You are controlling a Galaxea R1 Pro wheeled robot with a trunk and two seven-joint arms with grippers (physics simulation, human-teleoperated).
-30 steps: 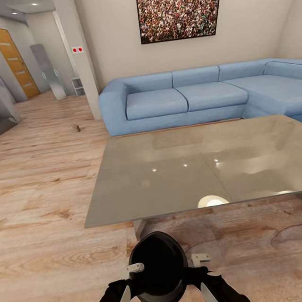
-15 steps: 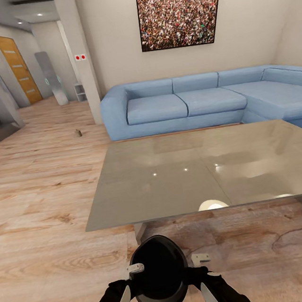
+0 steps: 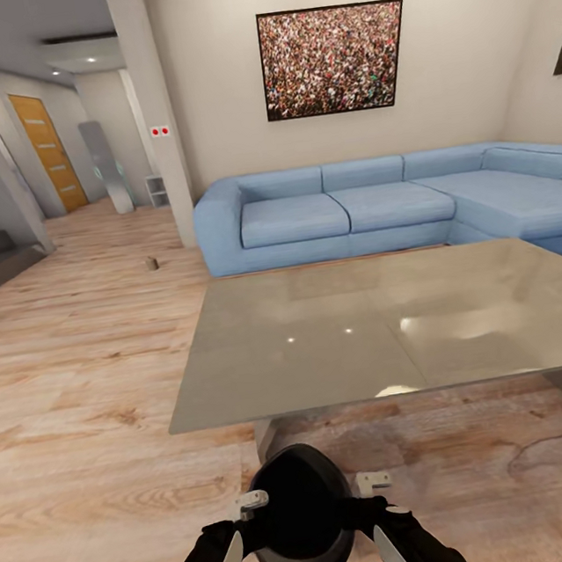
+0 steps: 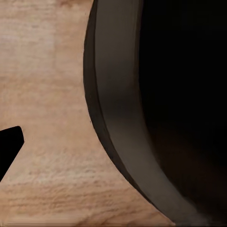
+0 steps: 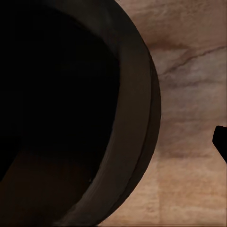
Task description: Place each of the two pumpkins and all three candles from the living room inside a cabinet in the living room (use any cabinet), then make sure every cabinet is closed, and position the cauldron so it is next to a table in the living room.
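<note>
Head view: the cauldron [image 3: 298, 514], a black round pot with a dark open mouth, is seen low in the middle, between both arms, just in front of the robot and near the front edge of the grey tabletop [image 3: 385, 329]. The left pincer [image 3: 251, 500] is placed at the left side of the rim and the right pincer [image 3: 373, 483] at the right side. Each pincer looks wide open, because a black fingertip is seen clear of the pot in each wrist view. It seems that the pot is not carried, but stands on the floor between the pincers. In the left wrist view the thick rim of the cauldron [image 4: 123, 132] is shown close above the wooden floor [image 4: 42, 94], and in the right wrist view the same rim [image 5: 137, 118] is seen.

A small grey-brown stub [image 3: 151, 263], probably one of the candles, lies on the floor far away, beside the blue sofa [image 3: 369, 207].

What could go wrong is judged as follows. If one arm is moved faster than the other, the pot can slip down or tilt. If the base is driven further forward, the cauldron can be knocked against the table edge or its leg [image 3: 266, 434]. The stub on the floor can easily be forgotten.
</note>
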